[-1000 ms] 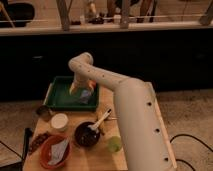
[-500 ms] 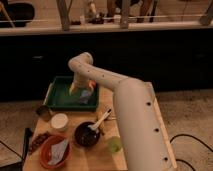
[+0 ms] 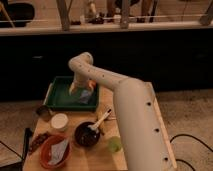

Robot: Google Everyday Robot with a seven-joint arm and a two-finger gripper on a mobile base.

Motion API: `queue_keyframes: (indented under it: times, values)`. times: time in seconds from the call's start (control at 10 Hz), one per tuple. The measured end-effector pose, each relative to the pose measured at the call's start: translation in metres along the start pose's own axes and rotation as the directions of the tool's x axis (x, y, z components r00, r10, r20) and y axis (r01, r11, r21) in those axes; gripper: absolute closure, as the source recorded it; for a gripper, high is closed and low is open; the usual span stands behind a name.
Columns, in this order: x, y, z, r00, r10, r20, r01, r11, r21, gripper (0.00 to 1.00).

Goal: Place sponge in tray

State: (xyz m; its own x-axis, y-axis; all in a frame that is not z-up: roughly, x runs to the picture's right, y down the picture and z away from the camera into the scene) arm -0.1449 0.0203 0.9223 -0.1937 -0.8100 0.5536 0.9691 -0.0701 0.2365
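In the camera view, the arm reaches across the wooden table (image 3: 97,156) to the far-left corner. The gripper (image 3: 81,90) hangs over the right half of the dark-green tray (image 3: 56,98). Its jaws stand apart, not clamped on anything that I can make out. The pale blue sponge (image 3: 87,96) lies inside the tray, just under the fingertips; I cannot tell whether they touch it.

Over the last second nothing has shifted: the arm, the sponge and the jaws are as they were. I judge that the sponge is released and the placing is as good as done.

The orange-red bowl (image 3: 45,151), holding a grey cloth (image 3: 59,149), and the dark bowl (image 3: 86,135) sit well apart from the tray.
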Motion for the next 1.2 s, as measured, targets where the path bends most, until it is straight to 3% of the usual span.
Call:
queue_keyframes:
  times: [1.2]
  values:
    - [0.0004,0.0025,-0.0006,1.000,-0.005,0.002,0.005,1.000,0.008,0.20]
